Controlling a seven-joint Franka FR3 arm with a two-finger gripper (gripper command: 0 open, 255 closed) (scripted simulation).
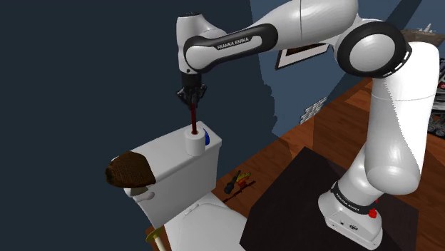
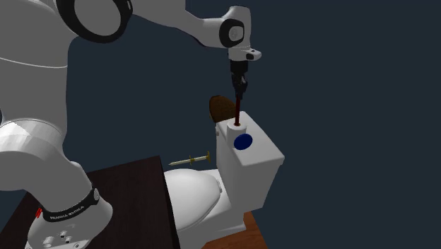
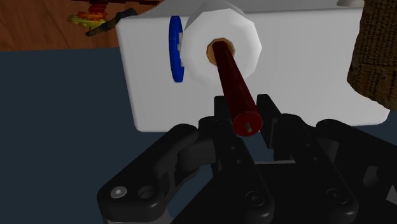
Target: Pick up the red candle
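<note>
The gripper (image 1: 192,96) (image 2: 239,88) (image 3: 245,108) hangs fingers-down, closed around the top of the red candle (image 1: 192,118) (image 2: 238,109) (image 3: 232,79), a thin, dark red, glossy stick standing upright. Its lower end sits in the hole of a white roll (image 1: 194,141) (image 3: 248,32) near one end of a white toilet tank's lid (image 1: 167,160) (image 2: 258,152). A blue disc (image 1: 205,137) (image 3: 175,49) lies just beside the roll. A brown woven lump (image 1: 130,171) (image 3: 375,57) overhangs the lid's opposite end. Below are the white bowl (image 2: 194,194), a wooden floor (image 1: 321,128) with small tools (image 1: 237,184), and a dark blue wall (image 1: 71,71)
</note>
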